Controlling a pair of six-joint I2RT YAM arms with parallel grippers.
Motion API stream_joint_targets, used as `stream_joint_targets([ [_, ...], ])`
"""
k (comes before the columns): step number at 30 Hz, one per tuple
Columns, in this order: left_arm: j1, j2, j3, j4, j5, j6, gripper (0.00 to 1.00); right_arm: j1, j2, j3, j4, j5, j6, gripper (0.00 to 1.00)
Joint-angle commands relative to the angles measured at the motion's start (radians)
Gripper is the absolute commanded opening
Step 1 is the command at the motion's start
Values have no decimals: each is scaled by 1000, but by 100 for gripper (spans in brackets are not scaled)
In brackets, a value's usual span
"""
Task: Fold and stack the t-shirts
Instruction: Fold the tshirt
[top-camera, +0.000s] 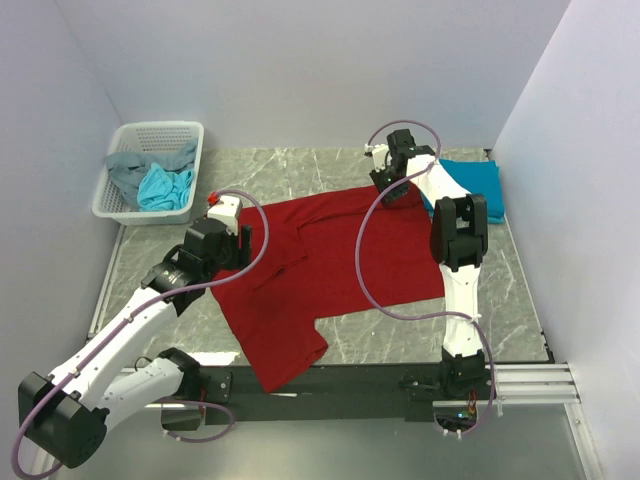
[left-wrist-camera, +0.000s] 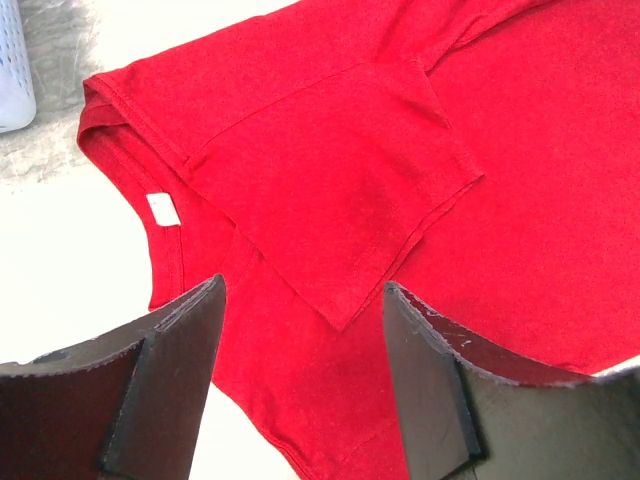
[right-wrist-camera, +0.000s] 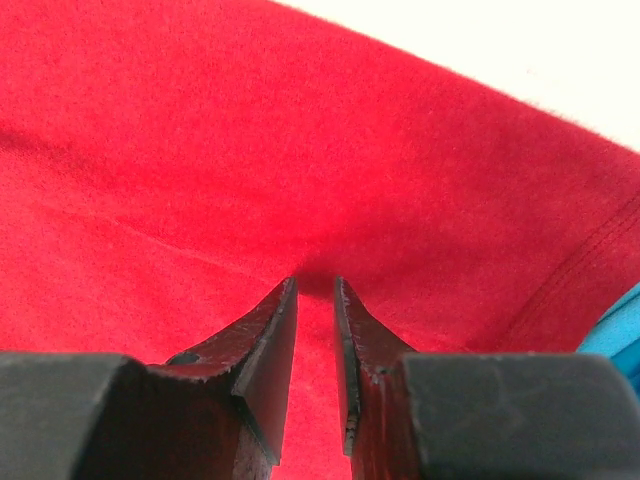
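A dark red t-shirt (top-camera: 330, 265) lies spread across the table, its left sleeve (left-wrist-camera: 340, 200) folded inward over the chest. My left gripper (top-camera: 243, 238) hovers over the collar side, open, with only red cloth below it (left-wrist-camera: 305, 290). At the shirt's far hem corner, my right gripper (top-camera: 392, 190) has its jaws nearly together, and a raised pinch of red cloth (right-wrist-camera: 300, 150) sits at the tips (right-wrist-camera: 316, 283). A folded teal-blue t-shirt (top-camera: 475, 185) lies at the back right, just beyond that corner; its edge shows in the right wrist view (right-wrist-camera: 625, 330).
A white mesh basket (top-camera: 160, 127) stands at the back left with a grey shirt (top-camera: 125, 168) and a light turquoise shirt (top-camera: 163, 188) inside. Its corner appears in the left wrist view (left-wrist-camera: 12, 70). Walls close in on three sides. The shirt's other sleeve hangs over the table's near edge (top-camera: 290, 365).
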Motion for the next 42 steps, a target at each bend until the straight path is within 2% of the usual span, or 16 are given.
stream_joint_targets([
  [1,2,-22,13,35,-7,15,69,-3,17,9,-31,3,-16,29],
  [5,2,-47,4,43,-19,9,71,-5,25,6,-60,0,-27,28],
  [9,14,-83,-25,79,17,-31,100,-6,20,-7,-74,-5,-39,28],
  [15,40,-113,-22,125,195,4,99,-9,-88,-21,-60,-40,-39,27],
  [18,40,-111,2,135,387,68,99,-20,-231,-83,-28,-91,-47,27],
  [19,39,-96,16,129,462,93,99,-32,-274,-143,-18,-164,-65,28],
  [21,28,-79,24,121,593,145,95,-44,-405,-217,-10,-264,-138,30],
  [23,-18,-74,4,136,652,186,94,-61,-498,-354,-17,-399,-206,32],
  [26,-124,-100,-51,188,688,269,91,-77,-744,-591,-17,-537,-385,39],
  [30,-317,-152,-107,165,616,418,91,-118,-987,-928,2,-681,-681,50],
  [31,-395,-166,-116,147,611,483,90,-130,-1030,-976,-2,-706,-733,54],
  [33,-464,-169,-122,81,607,531,86,-153,-1127,-1081,-5,-764,-833,58],
  [35,-565,-154,-113,-12,582,584,82,-161,-1175,-1113,-34,-786,-864,58],
  [38,-693,-93,-67,-120,468,585,47,-208,-1147,-1069,-172,-833,-948,58],
  [40,-771,-33,-28,-213,393,590,45,-245,-1112,-1003,-270,-861,-995,58],
  [42,-822,14,20,-285,349,585,48,-258,-1055,-952,-333,-875,-1047,61],
])
